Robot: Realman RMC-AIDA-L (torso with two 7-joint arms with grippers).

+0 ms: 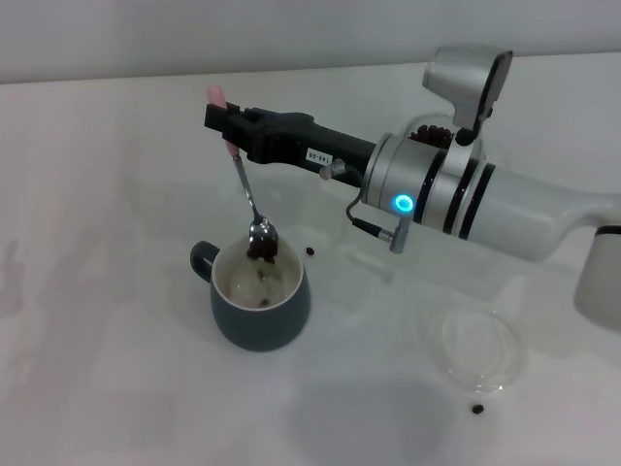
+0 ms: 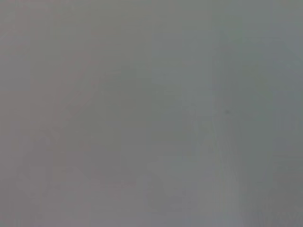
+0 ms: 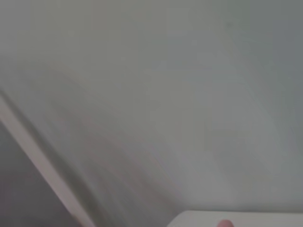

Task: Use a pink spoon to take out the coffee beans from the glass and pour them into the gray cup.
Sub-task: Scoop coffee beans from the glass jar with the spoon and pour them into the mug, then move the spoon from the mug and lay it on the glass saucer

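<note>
One spoonful of beans (image 1: 262,249) hangs over the cup (image 1: 260,307), the right gripper (image 1: 227,128) pinching the spoon (image 1: 246,199). Pouring is underway; next, tip the bowl.

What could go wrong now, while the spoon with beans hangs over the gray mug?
1. The pink spoon hangs steeply from the right pincer, its bowl at the rim of the gray cup; beans could drop outside. Loose coffee beans already lie on the table.
2. The spoon is held near its pink end only, so it might swing or slip.
3. The arm's wrist hides most of the glass and might knock it.
</note>
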